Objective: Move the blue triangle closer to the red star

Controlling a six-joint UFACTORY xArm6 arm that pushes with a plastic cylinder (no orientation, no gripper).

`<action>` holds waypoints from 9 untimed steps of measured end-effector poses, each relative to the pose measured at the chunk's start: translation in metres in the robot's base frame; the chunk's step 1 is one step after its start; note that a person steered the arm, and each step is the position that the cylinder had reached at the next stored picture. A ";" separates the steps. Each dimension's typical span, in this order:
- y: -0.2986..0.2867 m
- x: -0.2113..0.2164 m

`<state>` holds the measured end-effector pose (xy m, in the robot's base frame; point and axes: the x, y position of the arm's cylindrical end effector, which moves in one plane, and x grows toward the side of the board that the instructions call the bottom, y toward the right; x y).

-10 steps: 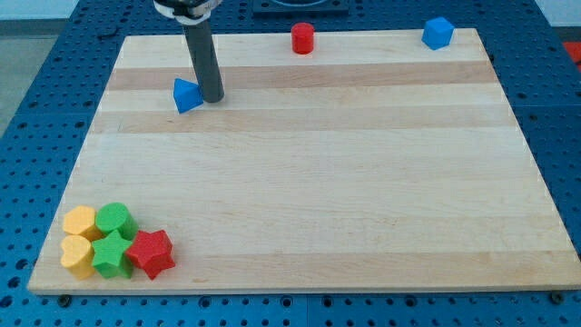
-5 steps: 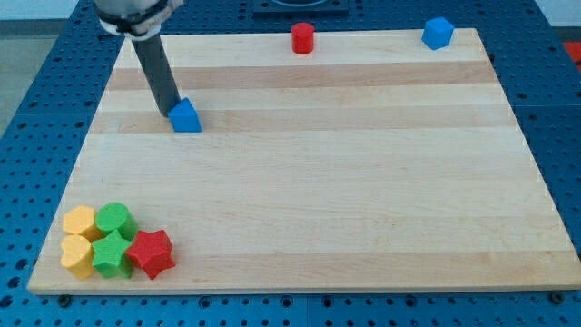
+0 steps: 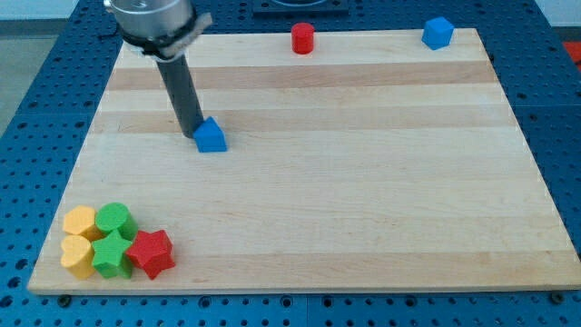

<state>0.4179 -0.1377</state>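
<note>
Tabletop (image 3: 363,218) wide and mostly bare. Rod end effector, no jaws to spread or pinch, tip (image 3: 194,135) touching blue triangle (image 3: 211,135) at its upper-left, not placed for shoving toward red star (image 3: 151,252), well apart at view's bottom-left.

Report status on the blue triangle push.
My tip against blue triangle, on its left side. Red star far off at the view's bottom left, beside green star. Nothing between them.

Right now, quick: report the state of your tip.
No gripper, nothing held: my tip is down on the board, touching the blue triangle at its left side in the view. The red star lies apart, toward the view's bottom left.
</note>
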 end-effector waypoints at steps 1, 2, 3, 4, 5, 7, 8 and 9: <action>0.021 0.019; 0.017 0.004; 0.019 -0.026; 0.055 -0.025; 0.075 -0.002; -0.005 0.040; -0.017 0.042; -0.016 0.044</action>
<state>0.4614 -0.1537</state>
